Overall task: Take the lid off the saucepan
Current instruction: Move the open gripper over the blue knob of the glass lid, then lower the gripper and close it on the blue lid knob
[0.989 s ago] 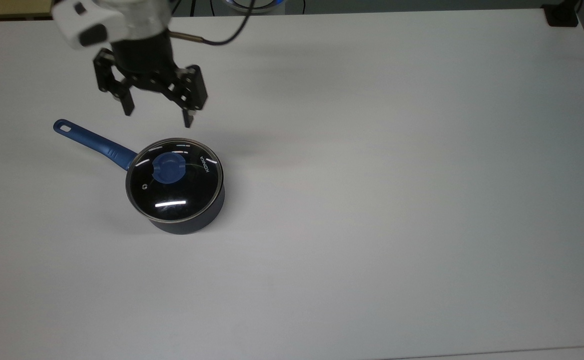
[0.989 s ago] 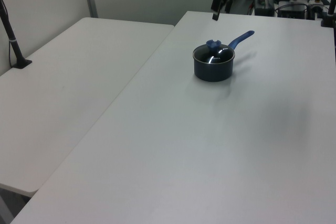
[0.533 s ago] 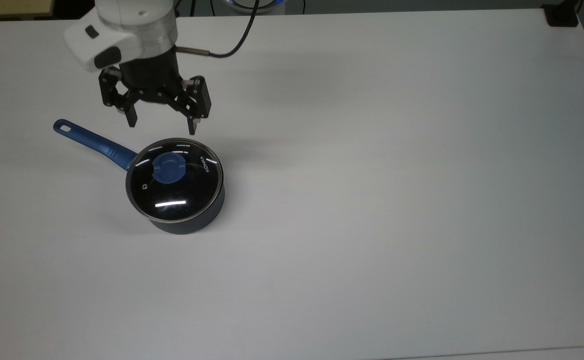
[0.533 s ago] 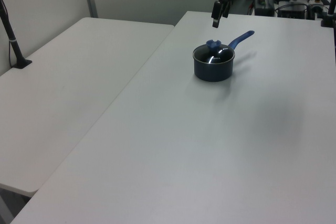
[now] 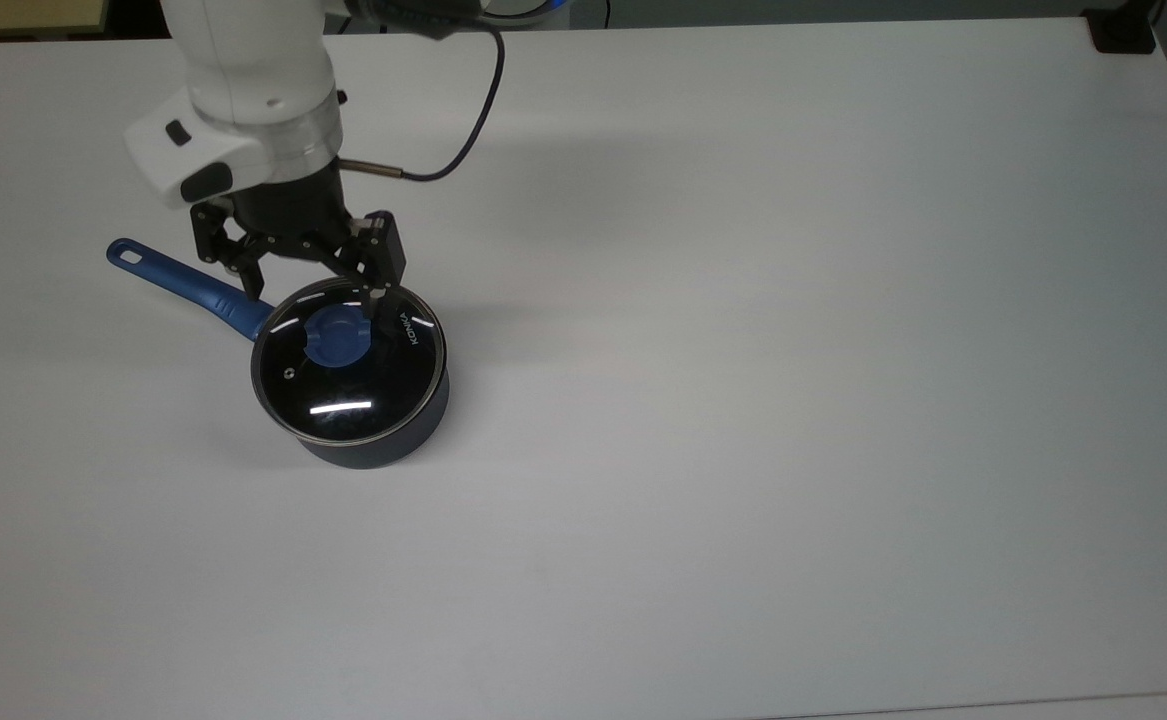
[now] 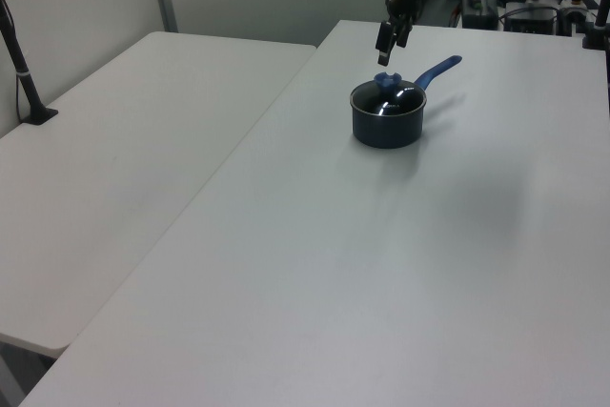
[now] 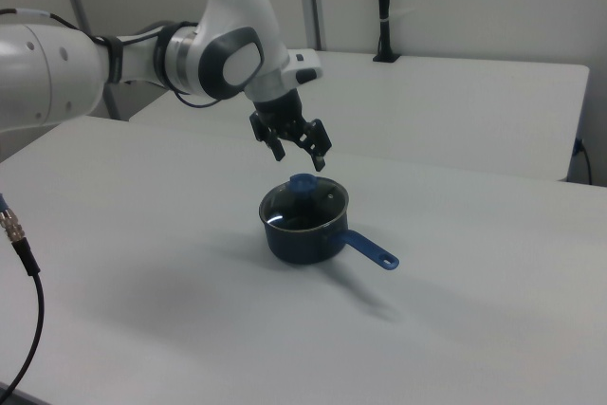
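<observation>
The dark navy saucepan (image 5: 383,445) (image 6: 386,129) (image 7: 303,240) stands on the white table, its long blue handle (image 5: 183,279) pointing to the top view's upper left. The glass lid (image 5: 348,385) (image 7: 308,206) sits on it, with a blue knob (image 5: 337,336) (image 6: 385,79) (image 7: 303,183) in the centre. My gripper (image 5: 315,300) (image 6: 386,52) (image 7: 300,156) hangs open above the lid, just short of the knob, nothing between its fingers.
The white table (image 5: 743,400) stretches wide to the top view's right of the pan. A second white table (image 6: 124,140) adjoins it on the left view's left. A black clamp (image 5: 1123,30) sits at the top view's upper right corner. A cable (image 5: 463,120) trails from my wrist.
My gripper has moved down the top view toward the pan and lower, from beyond the lid's far edge to over the lid near the knob. Pan and lid have not moved.
</observation>
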Motion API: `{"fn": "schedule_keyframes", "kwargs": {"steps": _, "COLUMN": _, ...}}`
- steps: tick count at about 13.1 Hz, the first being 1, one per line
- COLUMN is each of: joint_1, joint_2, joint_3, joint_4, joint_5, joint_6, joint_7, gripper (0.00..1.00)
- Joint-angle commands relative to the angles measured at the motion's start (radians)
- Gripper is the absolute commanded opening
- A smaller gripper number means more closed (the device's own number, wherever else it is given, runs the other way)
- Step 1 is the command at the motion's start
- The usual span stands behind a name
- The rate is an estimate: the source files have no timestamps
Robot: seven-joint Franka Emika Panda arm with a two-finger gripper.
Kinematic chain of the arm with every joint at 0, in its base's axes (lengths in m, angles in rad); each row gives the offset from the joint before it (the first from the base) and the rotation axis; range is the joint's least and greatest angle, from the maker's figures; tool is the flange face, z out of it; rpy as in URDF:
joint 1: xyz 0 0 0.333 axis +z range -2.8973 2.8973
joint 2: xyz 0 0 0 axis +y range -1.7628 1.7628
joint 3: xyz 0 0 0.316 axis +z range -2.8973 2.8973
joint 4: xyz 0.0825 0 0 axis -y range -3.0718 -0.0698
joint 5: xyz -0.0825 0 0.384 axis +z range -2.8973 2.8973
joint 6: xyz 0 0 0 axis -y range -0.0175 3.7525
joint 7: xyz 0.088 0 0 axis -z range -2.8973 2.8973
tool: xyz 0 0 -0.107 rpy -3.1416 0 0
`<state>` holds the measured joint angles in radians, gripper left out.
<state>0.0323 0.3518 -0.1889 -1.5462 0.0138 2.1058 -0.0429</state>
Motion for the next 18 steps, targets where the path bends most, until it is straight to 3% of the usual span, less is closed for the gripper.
{"fn": "schedule_keyframes", "kwargs": {"steps": 1, "joint_1": 0.006, "joint_2": 0.033, "joint_3": -0.006, "joint_4": -0.002, "joint_5": 0.018, "joint_6": 0.045, "joint_7": -0.025, "gripper": 1.0}}
{"fn": "schedule_keyframes", "kwargs": {"steps": 6, "joint_1": 0.014, "joint_2": 0.067, "joint_3": 0.0, "joint_4": -0.005, "joint_5": 0.009, "joint_6": 0.043, "joint_7": -0.072, "gripper": 0.94}}
{"fn": "schedule_keyframes", "kwargs": {"steps": 11, "joint_1": 0.015, "joint_2": 0.067, "joint_3": 0.005, "joint_4": -0.005, "joint_5": 0.006, "joint_6": 0.037, "joint_7": -0.12, "gripper": 0.68}}
{"fn": "schedule_keyframes", "kwargs": {"steps": 14, "joint_1": 0.021, "joint_2": 0.067, "joint_3": 0.005, "joint_4": -0.006, "joint_5": 0.006, "joint_6": 0.036, "joint_7": -0.133, "gripper": 0.65}}
{"fn": "schedule_keyframes", "kwargs": {"steps": 18, "joint_1": 0.021, "joint_2": 0.067, "joint_3": 0.005, "joint_4": -0.006, "joint_5": 0.006, "joint_6": 0.033, "joint_7": -0.144, "gripper": 0.52}}
